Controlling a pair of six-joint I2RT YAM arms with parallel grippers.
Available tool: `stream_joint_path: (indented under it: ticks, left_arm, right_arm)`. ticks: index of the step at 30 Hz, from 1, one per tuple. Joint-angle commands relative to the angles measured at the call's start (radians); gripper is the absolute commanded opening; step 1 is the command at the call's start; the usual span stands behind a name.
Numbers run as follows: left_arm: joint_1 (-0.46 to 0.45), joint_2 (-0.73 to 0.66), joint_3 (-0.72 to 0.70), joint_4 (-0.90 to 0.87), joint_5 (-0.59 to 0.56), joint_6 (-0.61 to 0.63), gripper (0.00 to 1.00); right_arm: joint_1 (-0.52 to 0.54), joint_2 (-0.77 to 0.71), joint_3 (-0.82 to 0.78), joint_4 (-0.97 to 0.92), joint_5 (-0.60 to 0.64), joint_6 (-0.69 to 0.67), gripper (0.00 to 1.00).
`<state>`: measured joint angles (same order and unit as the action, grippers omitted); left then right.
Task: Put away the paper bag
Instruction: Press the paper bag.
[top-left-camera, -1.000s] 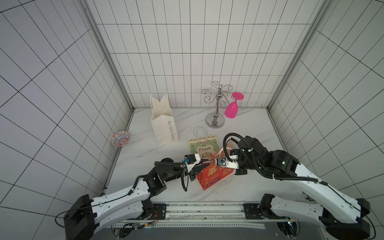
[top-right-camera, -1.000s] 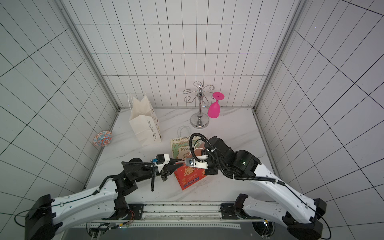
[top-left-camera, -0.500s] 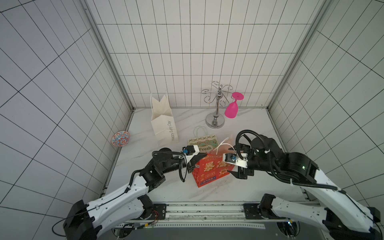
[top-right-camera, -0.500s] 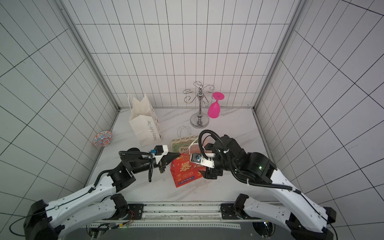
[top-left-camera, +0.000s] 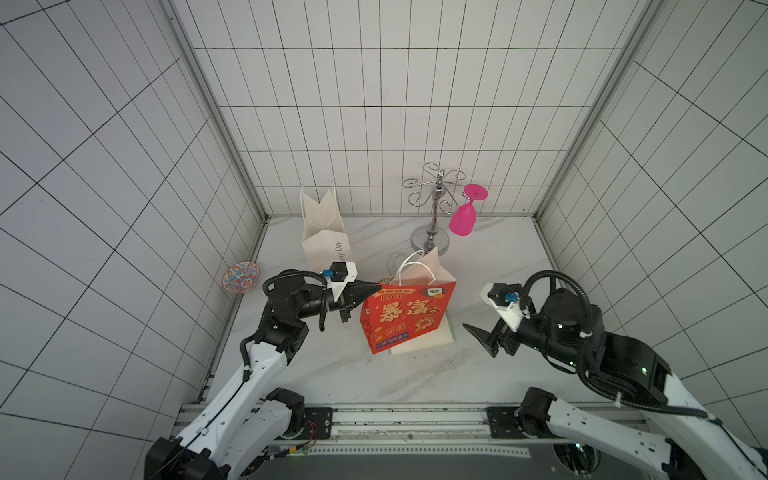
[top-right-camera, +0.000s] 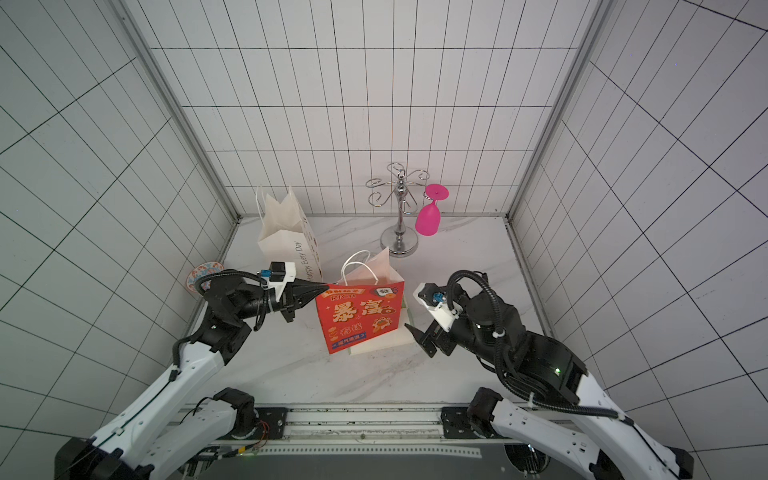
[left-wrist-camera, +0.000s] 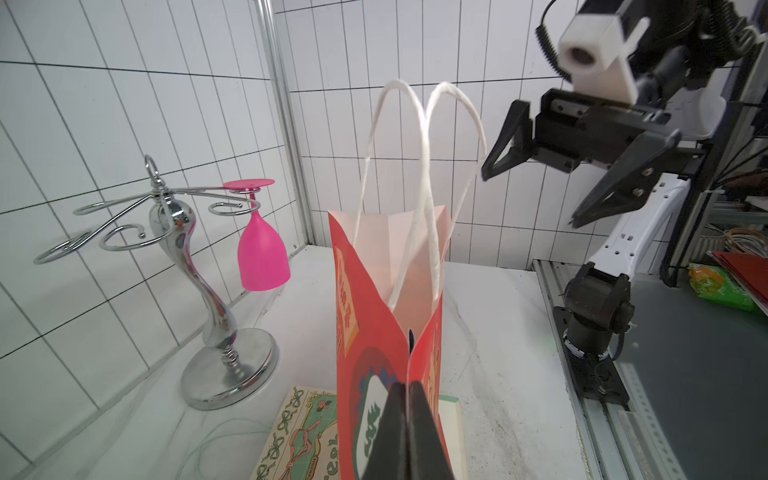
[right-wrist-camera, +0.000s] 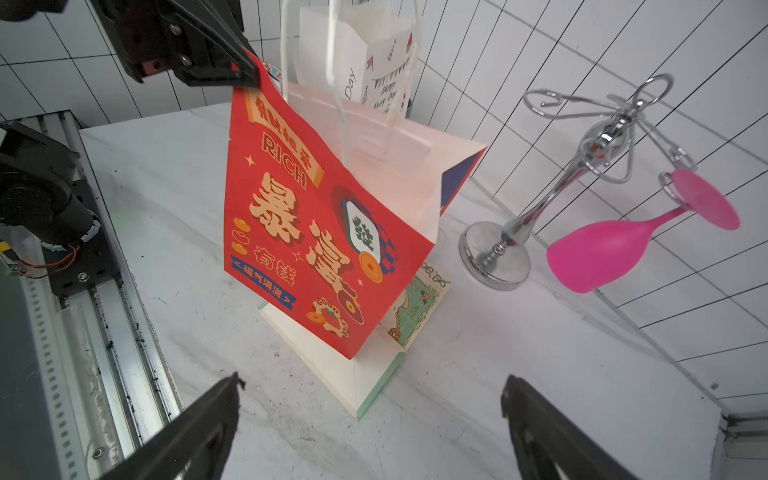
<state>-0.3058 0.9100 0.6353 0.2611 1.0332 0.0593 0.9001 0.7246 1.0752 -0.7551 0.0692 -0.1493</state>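
The red paper bag (top-left-camera: 407, 316) is standing slightly tilted near the middle of the table (top-left-camera: 374, 382), its lower edge sitting on a cream bag (top-left-camera: 419, 343) that is lying flat. The left gripper (top-left-camera: 374, 287) is pinching the red bag's top corner, with its jaws closed on the paper edge. The right gripper (top-left-camera: 480, 338) is hovering apart on the opposite side, spread wide and holding nothing. Behind, a white bag (top-left-camera: 326, 232) is standing beside a metal rack (top-left-camera: 432, 216) that is carrying a pink glass (top-left-camera: 463, 220).
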Motion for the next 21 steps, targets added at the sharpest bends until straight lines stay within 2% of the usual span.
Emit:
stream_joint_path:
  ticks: [1, 2, 4, 7, 11, 14, 18, 21]
  left_arm:
    - [0.009, 0.033, 0.017, 0.053, 0.120, -0.020, 0.00]
    - [0.011, 0.037, 0.022, 0.047, 0.128, -0.014, 0.00]
    - [0.022, 0.041, 0.022, 0.043, 0.141, 0.006, 0.00]
    - [0.033, 0.052, -0.006, 0.123, 0.161, -0.016, 0.00]
    - [0.036, 0.075, 0.000, 0.122, 0.208, -0.002, 0.00]
    - [0.035, 0.075, -0.001, 0.104, 0.214, 0.016, 0.00]
    - [0.031, 0.082, -0.009, 0.102, 0.218, 0.026, 0.00]
    - [0.022, 0.089, -0.013, 0.101, 0.227, 0.030, 0.00]
  right_arm:
    - [-0.070, 0.042, -0.075, 0.127, -0.091, 0.086, 0.99]
    - [-0.111, 0.042, -0.085, 0.147, -0.165, 0.074, 0.99]
    - [-0.233, 0.054, -0.100, 0.184, -0.400, 0.043, 0.99]
    - [-0.359, 0.085, -0.100, 0.196, -0.641, -0.007, 0.99]
    - [-0.443, 0.073, -0.165, 0.275, -0.824, -0.053, 0.99]
    - [-0.460, 0.047, -0.217, 0.344, -0.949, -0.057, 0.99]
    - [-0.460, 0.038, -0.258, 0.394, -1.051, -0.058, 0.99]
    - [-0.460, 0.049, -0.301, 0.499, -1.072, -0.012, 0.97]
